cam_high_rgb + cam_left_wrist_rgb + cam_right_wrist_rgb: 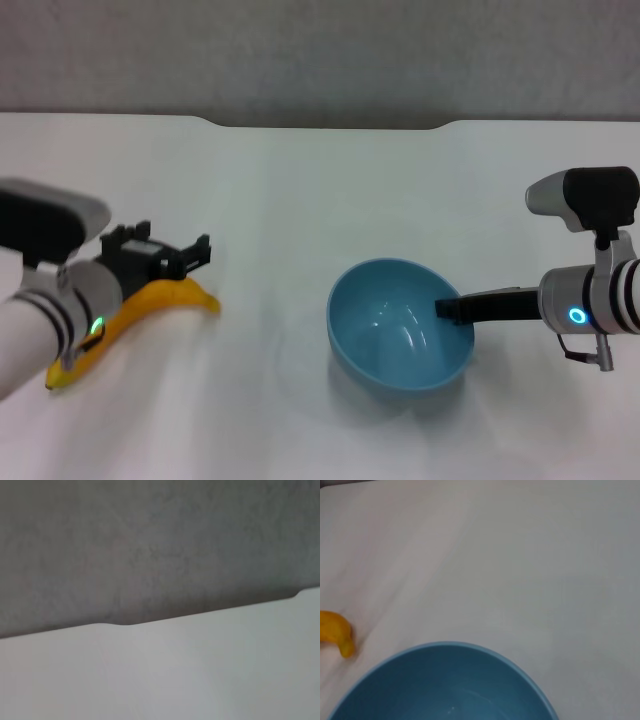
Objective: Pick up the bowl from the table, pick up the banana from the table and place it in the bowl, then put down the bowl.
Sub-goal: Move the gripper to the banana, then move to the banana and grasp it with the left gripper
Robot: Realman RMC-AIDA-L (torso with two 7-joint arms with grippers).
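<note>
The light blue bowl (400, 335) sits right of centre, tilted, with a shadow under it; it also shows in the right wrist view (445, 685). My right gripper (452, 308) reaches in from the right with one dark finger over the rim, shut on the bowl's right edge. The yellow banana (185, 298) lies on the white table (300, 200) at the left; its tip shows in the right wrist view (335, 632). My left gripper (165, 252) hovers just over the banana's far side, open, not holding it.
The table's far edge has a shallow notch (330, 125), with a grey wall behind it. The left wrist view shows only bare tabletop (200, 675) and that wall. White tabletop lies between the banana and the bowl.
</note>
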